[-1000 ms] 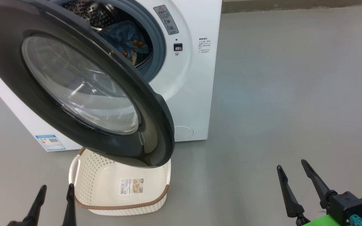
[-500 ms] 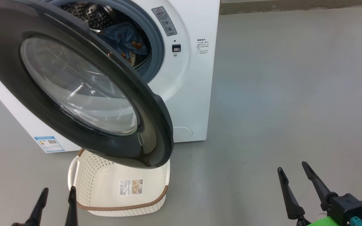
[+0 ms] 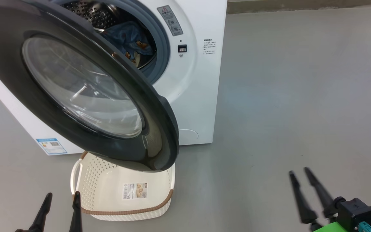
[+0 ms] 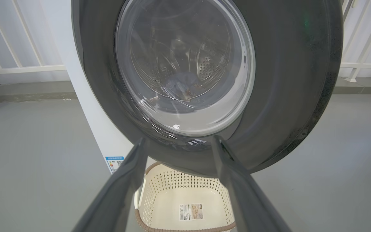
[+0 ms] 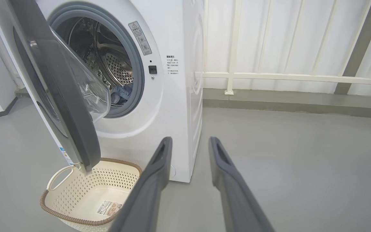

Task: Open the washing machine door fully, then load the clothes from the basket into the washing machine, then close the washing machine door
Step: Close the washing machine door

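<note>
The washing machine [image 3: 195, 96] stands with its door [image 3: 159, 129] swung open, black rim and clear glass toward me. The clothes [image 3: 130, 40], blue with orange-brown prints, lie inside the steel drum. Under the door's lower edge sits the basket [image 3: 124, 212], with just a label on its floor. My left gripper [image 3: 62, 194] is open at the basket's near left corner, nothing between its fingers. In the left wrist view it [image 4: 179, 140] points at the door [image 4: 285, 80]. My right gripper [image 3: 299, 171] hovers over bare floor to the right, narrowly open and holding nothing.
Grey floor [image 3: 301, 80] stretches to the right of the machine. A white railing [image 5: 285, 77] and a low kerb [image 5: 285, 103] run behind it. A blue sticker [image 3: 51, 145] marks the machine's lower left side.
My right gripper's fingers have drawn closer together. The door, basket and clothes have not moved, and my left gripper stays open.
</note>
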Tool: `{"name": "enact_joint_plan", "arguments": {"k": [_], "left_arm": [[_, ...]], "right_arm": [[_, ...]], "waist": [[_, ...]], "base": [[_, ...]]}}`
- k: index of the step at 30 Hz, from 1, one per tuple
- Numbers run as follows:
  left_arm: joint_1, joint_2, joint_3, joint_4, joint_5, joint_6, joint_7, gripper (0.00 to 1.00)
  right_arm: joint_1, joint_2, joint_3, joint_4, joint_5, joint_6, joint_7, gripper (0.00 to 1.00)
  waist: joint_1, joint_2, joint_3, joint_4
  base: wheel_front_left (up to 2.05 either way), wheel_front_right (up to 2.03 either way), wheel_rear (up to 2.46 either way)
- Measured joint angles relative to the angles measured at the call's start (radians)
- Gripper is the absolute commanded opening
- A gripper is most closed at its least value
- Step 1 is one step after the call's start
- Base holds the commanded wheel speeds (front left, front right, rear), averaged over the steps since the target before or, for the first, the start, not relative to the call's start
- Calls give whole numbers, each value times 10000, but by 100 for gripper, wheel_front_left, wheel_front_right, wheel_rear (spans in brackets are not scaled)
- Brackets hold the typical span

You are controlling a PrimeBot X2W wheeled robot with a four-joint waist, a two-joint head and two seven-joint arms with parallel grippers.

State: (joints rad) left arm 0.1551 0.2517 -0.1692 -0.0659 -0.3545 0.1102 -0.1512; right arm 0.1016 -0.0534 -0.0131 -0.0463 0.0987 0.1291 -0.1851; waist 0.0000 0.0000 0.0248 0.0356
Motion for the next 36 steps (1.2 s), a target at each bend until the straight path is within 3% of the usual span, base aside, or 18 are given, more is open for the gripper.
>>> {"name": "enact_joint_plan", "arguments": {"k": [14,30,36], "left_arm": [[-185,-13,-261,-4,17,0,-117,100],[-1287,-322,-846,201,207,-184,-591,100],[-1511,-416,-966,412,268,-267,-717,100]], "right_arm": [[-260,-140,261,642,163,0,90,0],[-3939,-502,616,4025,625,0,-322,0],[-5250,-579,408,4311,708,0,-552,0]], "waist": [[0,0,145,340],[0,1,741,1661],[0,1,960,2211]], "base": [[0,0,0],[0,0,0],[0,0,0]]}}
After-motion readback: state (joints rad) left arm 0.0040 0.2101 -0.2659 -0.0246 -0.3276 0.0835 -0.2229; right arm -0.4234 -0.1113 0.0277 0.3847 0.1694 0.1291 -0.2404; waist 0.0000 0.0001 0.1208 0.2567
